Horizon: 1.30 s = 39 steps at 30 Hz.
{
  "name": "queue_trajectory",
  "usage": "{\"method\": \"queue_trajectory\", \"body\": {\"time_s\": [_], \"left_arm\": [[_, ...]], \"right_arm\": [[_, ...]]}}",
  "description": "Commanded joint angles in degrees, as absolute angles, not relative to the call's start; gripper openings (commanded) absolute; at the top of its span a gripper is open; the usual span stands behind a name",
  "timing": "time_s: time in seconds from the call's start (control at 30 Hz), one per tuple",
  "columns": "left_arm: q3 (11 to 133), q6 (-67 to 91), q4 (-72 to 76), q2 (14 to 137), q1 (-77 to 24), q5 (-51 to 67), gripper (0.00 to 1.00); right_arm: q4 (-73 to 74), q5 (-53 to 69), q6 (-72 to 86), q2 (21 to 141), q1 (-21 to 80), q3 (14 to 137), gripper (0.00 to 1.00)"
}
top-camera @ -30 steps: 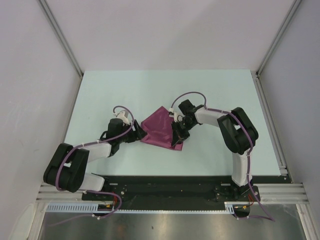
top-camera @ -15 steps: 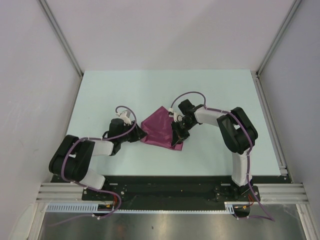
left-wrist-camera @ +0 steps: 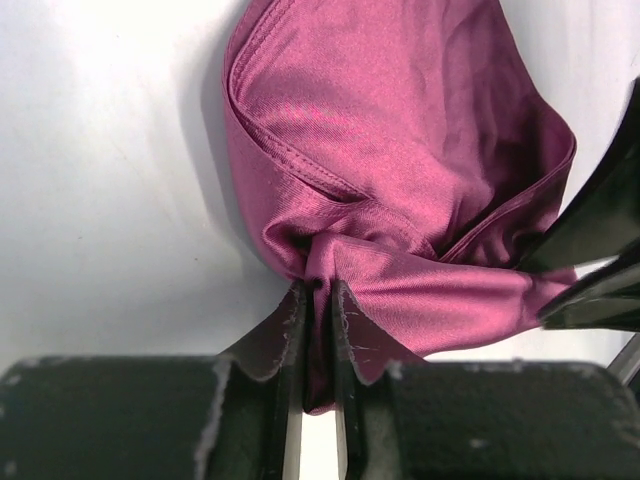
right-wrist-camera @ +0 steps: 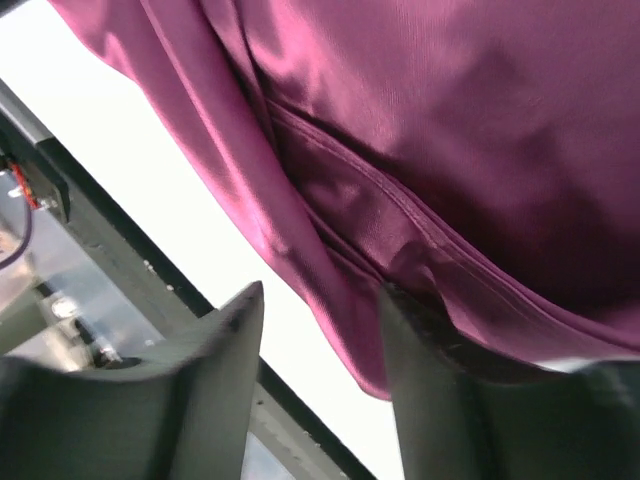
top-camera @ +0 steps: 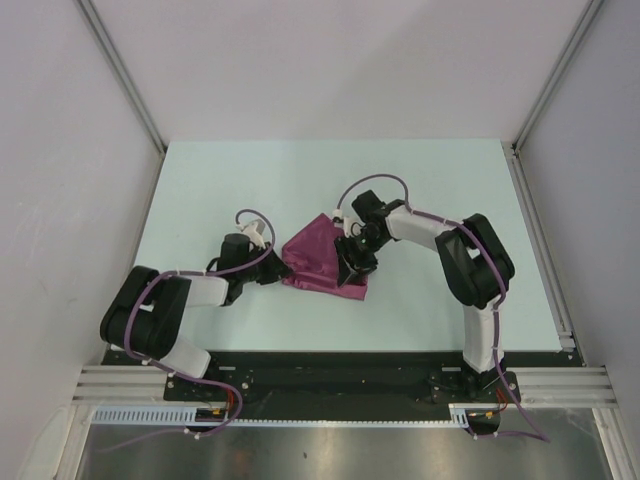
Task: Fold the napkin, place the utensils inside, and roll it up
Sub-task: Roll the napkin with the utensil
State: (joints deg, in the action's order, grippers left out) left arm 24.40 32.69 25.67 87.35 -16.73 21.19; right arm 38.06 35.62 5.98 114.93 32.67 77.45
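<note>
The plum napkin lies bunched and folded in the middle of the table. My left gripper is at its left corner, jaws shut on a pinch of the napkin that sticks down between the fingers. My right gripper is over the cloth's right side with its jaws apart; the napkin's edge drapes against the right-hand finger and the left-hand finger stands clear of it. No utensils show in any view.
The pale table is bounded by grey walls and aluminium rails. Both arm bases sit on the black mounting rail at the near edge. The right gripper's dark fingers show at the right edge of the left wrist view.
The left gripper has moved in to the napkin's left corner and closed on it. The right gripper has opened, releasing the cloth's right edge, and shifted slightly up and left.
</note>
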Motion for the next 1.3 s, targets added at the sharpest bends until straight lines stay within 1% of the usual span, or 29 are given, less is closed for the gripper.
{"method": "queue_trajectory", "body": {"time_s": [0.0, 0.1, 0.17, 0.2, 0.23, 0.27, 0.33, 0.37, 0.4, 0.47, 0.63, 0.87, 1.27], "left_arm": [[26.3, 28.6, 15.7, 88.8, -16.7, 20.9, 0.07], [27.0, 28.5, 13.4, 88.5, -16.7, 20.7, 0.07], [27.5, 29.1, 12.3, 88.7, -16.7, 20.8, 0.07], [27.9, 29.3, 11.8, 89.0, -16.7, 20.9, 0.07], [28.5, 29.4, 10.7, 89.3, -16.7, 21.2, 0.06], [28.8, 29.8, 10.1, 89.5, -16.6, 21.4, 0.07], [29.7, 30.1, 8.7, 90.0, -16.7, 21.4, 0.07], [30.0, 30.3, 8.3, 90.3, -16.7, 21.5, 0.07], [30.3, 30.3, 7.7, 90.4, -16.7, 21.4, 0.06], [30.9, 30.3, 6.4, 90.9, -16.7, 21.2, 0.07], [31.8, 30.4, 4.8, 91.1, -16.7, 21.0, 0.07], [32.3, 30.4, 4.0, 91.0, -16.7, 21.1, 0.07], [32.3, 30.4, 3.3, 89.9, -16.7, 20.8, 0.07]], "right_arm": [[42.8, 29.3, 4.1, 109.3, 32.8, 83.9, 0.58], [38.9, 24.2, 2.1, 105.0, 35.1, 84.5, 0.63], [35.0, 18.4, 0.2, 100.8, 37.5, 81.7, 0.64], [30.3, 16.3, -0.8, 99.2, 40.3, 80.3, 0.65], [27.9, 11.8, -3.4, 98.0, 41.8, 78.6, 0.65], [25.3, 9.1, -4.8, 95.7, 43.4, 75.1, 0.66], [18.2, 2.5, -8.5, 94.6, 48.4, 71.2, 0.67], [15.7, 0.8, -9.3, 93.5, 49.9, 67.4, 0.67], [10.8, 0.0, -10.1, 93.3, 52.3, 65.7, 0.67], [6.5, -4.6, -12.8, 93.1, 54.6, 61.3, 0.67], [-4.7, -14.4, -18.0, 94.7, 61.4, 56.3, 0.64], [-8.3, -18.2, -23.7, 99.7, 65.2, 55.9, 0.62], [-10.0, -20.1, -26.9, 104.7, 64.8, 56.0, 0.58]]}}
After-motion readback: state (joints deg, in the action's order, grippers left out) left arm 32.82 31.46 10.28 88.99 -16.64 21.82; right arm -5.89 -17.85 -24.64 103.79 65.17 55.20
